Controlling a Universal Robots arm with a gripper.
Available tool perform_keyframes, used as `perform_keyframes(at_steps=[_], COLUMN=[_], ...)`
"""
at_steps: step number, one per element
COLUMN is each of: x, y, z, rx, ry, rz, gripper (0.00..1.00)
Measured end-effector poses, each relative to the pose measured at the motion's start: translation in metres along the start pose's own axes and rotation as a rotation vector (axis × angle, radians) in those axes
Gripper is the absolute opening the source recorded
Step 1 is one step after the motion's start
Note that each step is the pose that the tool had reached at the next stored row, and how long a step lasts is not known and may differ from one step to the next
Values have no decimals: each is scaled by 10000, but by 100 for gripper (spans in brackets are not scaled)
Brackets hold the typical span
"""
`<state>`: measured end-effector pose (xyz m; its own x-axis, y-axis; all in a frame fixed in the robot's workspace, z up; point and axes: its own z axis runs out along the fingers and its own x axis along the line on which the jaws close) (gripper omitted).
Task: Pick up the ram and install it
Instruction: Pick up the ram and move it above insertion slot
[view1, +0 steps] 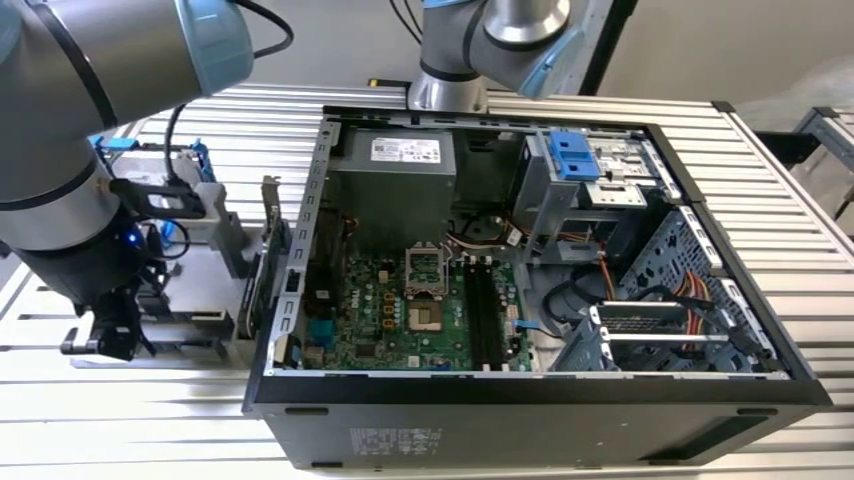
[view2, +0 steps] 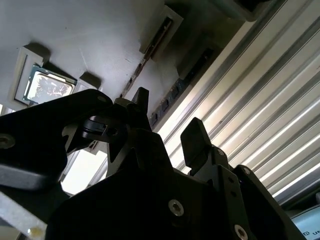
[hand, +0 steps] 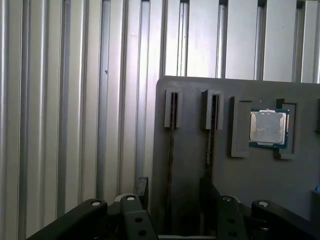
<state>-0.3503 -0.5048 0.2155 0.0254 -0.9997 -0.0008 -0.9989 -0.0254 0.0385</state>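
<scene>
We're in a robotics lab or assembly test bench here — a ribbed aluminium table (view1: 787, 200) carries an open computer case (view1: 534, 415), its motherboard (view1: 400, 300) bared. An industrial arm (view1: 67, 160) leans over a grey parts fixture (hand: 200, 160) — a processor chip (hand: 268, 128) sits in its pocket.

Under me: ribbed metal table (view1: 134, 430), slats running across. Directly on it, 2 things: open PC case (view1: 534, 425), lying w/ open side up, & grey parts tray (hand: 190, 150) just beside it, on the exterior view's left.
</scene>
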Motion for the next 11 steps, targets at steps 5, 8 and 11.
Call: perform_keyframes(at_steps=[5, 8, 11], x=[0, 0, 0], y=[-2, -3, -4], z=[41, 67, 91], rx=[0, 1, 0], ry=[0, -1, 0], rz=[1, 1, 0], gripper=[100, 100, 100])
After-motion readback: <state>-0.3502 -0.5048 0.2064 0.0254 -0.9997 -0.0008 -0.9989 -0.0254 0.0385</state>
